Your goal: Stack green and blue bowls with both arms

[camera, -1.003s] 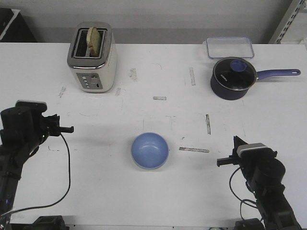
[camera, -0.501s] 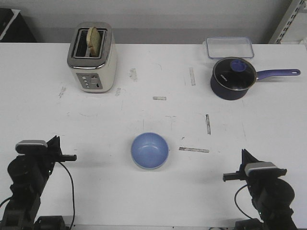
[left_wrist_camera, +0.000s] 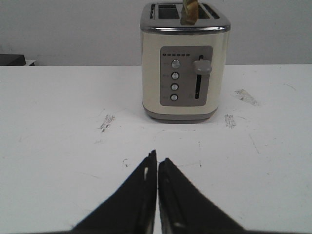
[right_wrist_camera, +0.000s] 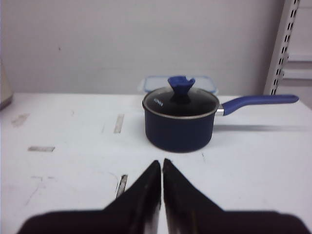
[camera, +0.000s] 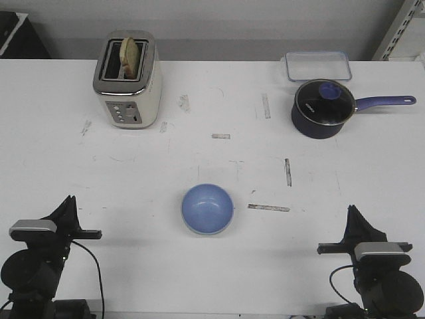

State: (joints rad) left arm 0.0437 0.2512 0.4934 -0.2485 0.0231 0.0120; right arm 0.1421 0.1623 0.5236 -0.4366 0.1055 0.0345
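Observation:
The blue bowl [camera: 207, 208] sits upright in the middle of the table, near the front. A pale edge shows under its near rim, and I cannot tell if that is the green bowl; no separate green bowl is in view. My left gripper [camera: 68, 199] is shut and empty at the front left corner, far left of the bowl. In the left wrist view it [left_wrist_camera: 157, 157] points at the toaster. My right gripper [camera: 350, 210] is shut and empty at the front right corner. In the right wrist view it [right_wrist_camera: 162, 162] points at the saucepan.
A cream toaster [camera: 127, 81] with toast stands at the back left, also in the left wrist view [left_wrist_camera: 184, 63]. A dark navy saucepan [camera: 322, 109] with a lid and long handle is at the back right, also in the right wrist view [right_wrist_camera: 179, 119], with a clear container [camera: 318, 66] behind it.
Both arms have drawn back toward the near table edge and are well above the table at the front corners. The blue bowl has not moved.

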